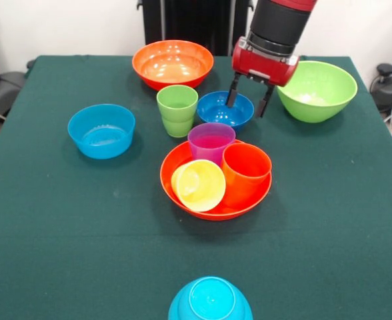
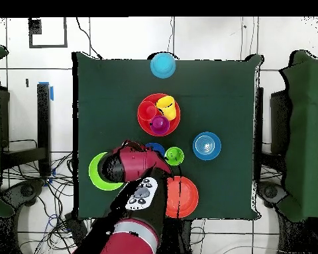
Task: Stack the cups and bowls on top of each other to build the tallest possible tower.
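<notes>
My gripper (image 1: 248,101) is open and empty, its two black fingers hanging over the right rim of the small dark blue bowl (image 1: 221,109). In front of it a large orange bowl (image 1: 213,203) holds three cups: the purple cup (image 1: 211,141) and orange cup (image 1: 245,172) upright, the yellow cup (image 1: 199,185) tipped on its side. The green cup (image 1: 177,110) stands upright left of the dark blue bowl. A second orange bowl (image 1: 173,63) sits at the back, the lime bowl (image 1: 316,90) at the right. In the overhead view the arm (image 2: 132,165) hides most of the dark blue bowl (image 2: 156,148).
A light blue bowl (image 1: 102,130) stands upright at the left. Another light blue bowl (image 1: 210,301) lies upside down at the near table edge. The green table cloth (image 1: 63,227) is bare at the near left and near right.
</notes>
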Tool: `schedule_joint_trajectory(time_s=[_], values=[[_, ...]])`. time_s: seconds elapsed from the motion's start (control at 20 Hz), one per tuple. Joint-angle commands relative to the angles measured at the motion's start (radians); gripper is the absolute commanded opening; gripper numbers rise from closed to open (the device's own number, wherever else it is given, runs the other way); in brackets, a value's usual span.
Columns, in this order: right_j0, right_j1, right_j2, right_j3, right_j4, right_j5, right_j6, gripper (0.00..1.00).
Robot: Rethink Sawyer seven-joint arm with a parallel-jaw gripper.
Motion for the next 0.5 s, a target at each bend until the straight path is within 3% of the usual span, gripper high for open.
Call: schedule_joint_trajectory(time_s=[0.05,0.5], values=[[0.010,0.054,0.062,0.060,0.045,-0.080,0.194,1.00],[0.009,0.063,0.080,0.073,0.067,-0.124,0.202,1.00]])
